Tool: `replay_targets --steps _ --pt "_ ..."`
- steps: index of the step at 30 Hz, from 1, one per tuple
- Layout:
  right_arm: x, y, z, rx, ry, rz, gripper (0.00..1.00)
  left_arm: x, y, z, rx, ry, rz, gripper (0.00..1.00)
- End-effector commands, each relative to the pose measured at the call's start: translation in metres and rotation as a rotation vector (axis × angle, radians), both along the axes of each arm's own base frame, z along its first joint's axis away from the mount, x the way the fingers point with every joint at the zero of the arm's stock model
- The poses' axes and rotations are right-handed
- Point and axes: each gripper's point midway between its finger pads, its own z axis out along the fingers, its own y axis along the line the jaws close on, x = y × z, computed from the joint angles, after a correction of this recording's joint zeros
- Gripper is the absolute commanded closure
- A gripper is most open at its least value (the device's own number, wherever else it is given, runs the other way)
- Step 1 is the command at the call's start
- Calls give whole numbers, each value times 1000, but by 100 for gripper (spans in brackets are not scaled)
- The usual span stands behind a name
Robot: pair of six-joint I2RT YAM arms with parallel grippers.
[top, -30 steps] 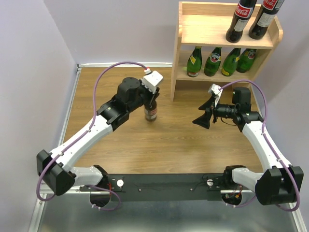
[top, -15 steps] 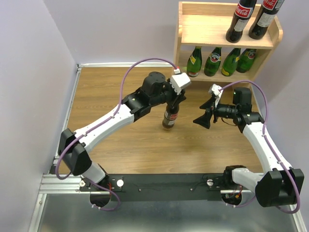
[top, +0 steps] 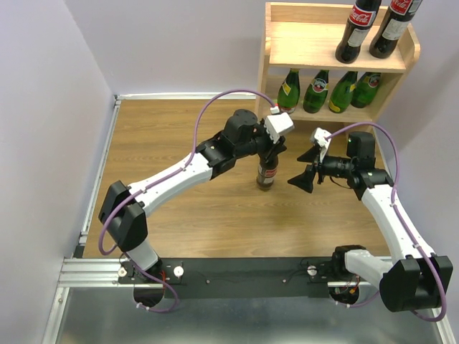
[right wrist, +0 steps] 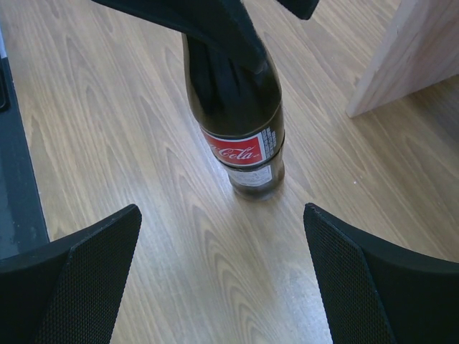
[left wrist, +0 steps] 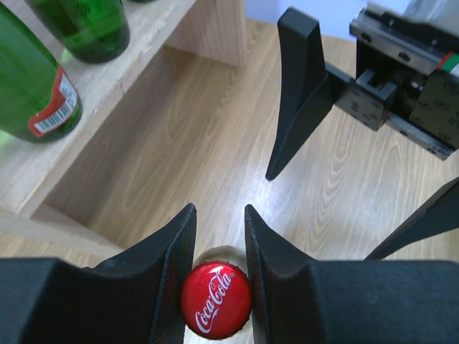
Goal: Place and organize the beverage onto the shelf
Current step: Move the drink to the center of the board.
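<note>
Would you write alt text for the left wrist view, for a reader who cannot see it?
The left gripper is shut on the red-capped top of a cola bottle. Beyond it the right gripper stands open over the wooden table; at left, two green bottles sit on the lower board of the shelf.

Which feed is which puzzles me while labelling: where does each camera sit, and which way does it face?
Top external: above and behind the bases, looking down on the table and shelf; both arms show.
Left wrist: looks down past the left pincer, shut on the cola bottle, toward the right pincer.
Right wrist: faces that bottle between its own open fingers.
Shared: all three show the bottle.
</note>
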Motion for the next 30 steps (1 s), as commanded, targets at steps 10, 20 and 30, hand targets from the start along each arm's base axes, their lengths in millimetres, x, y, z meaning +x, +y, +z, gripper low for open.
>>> replay_targets --steps 10,20,30 --pt "0 -1 -4 -13 -19 2 0 7 -22 79 -248 -191 -28 73" --pt "1 -1 -5 -17 -17 1 0 12 -14 91 -276 -214 25 48" --pt "-1 1 -6 -10 -13 15 0 16 21 131 -351 -309 142 35"
